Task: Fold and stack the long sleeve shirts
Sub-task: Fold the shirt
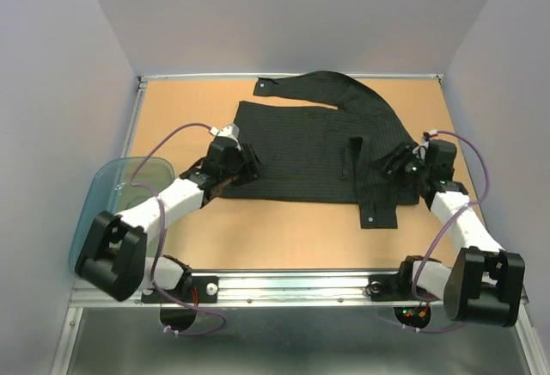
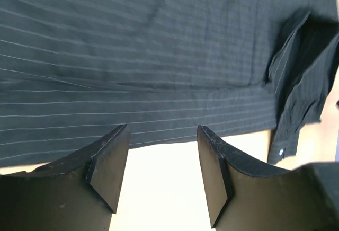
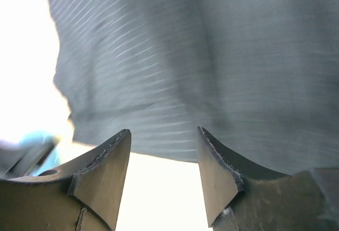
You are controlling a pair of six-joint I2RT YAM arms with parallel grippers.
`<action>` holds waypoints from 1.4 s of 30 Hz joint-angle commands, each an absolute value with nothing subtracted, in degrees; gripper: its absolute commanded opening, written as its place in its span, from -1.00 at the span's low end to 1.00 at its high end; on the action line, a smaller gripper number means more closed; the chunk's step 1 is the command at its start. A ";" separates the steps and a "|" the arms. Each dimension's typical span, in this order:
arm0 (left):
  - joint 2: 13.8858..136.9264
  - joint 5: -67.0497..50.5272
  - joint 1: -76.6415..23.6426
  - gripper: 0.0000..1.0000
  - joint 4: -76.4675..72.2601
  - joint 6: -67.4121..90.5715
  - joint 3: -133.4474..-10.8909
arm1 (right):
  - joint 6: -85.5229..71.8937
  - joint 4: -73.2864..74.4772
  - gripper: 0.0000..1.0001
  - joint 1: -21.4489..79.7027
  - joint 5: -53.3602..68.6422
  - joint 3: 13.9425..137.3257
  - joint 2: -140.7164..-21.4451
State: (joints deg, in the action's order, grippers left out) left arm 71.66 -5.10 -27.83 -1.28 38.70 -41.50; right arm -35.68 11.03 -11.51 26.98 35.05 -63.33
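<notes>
grip: left gripper (image 2: 161, 130) spread, empty, tips just short of the hem at the shirt (image 1: 301, 151) corner, 8 o'clock | right gripper (image 3: 164, 133) spread, empty, at shirt's 3 o'clock edge | shirt flat mid-table (image 1: 284, 237), one sleeve trailing toward 12 | next: pinch deep past the hem, lift both sides evenly.

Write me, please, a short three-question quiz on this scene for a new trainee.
1. True or false: the left claw is clamped on the black shirt.
2. The translucent tub stands beside which arm? A left; B right; C neither.
3. Fill in: one sleeve stretches along the ____ edge of the table.
Key: 1 false, its jaws stand open with nothing between them; 2 A; 3 far.
</notes>
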 commanded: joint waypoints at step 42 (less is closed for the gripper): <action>77.89 -8.35 -20.64 0.21 -9.41 45.70 -32.86 | -45.70 -31.56 0.17 23.12 31.38 29.26 -83.42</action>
State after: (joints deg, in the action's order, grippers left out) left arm 81.97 -11.66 -18.68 -15.03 48.45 -30.50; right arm -48.88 -37.87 22.50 29.43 24.16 -87.61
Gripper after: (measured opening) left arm 0.598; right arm 0.583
